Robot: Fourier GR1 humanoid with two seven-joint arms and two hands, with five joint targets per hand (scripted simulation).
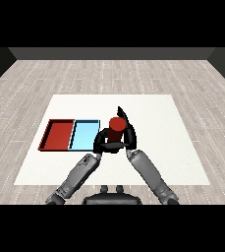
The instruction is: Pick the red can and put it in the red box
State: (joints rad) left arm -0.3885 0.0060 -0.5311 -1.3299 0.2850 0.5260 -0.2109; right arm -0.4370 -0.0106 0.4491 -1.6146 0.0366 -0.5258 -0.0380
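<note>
Head view: red can [116,129] upright.

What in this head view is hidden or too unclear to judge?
- Red can: lower part hidden by both hands.
- Left hand and right hand: which one curls round the can is unclear, since they overlap.
- Light blue tray: right edge covered by the left hand.

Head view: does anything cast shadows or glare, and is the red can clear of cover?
Head view: flat, even light, no glare or visible shadows on the white table; the red cylindrical can shows its top, its lower body hidden by both black hands.
</note>
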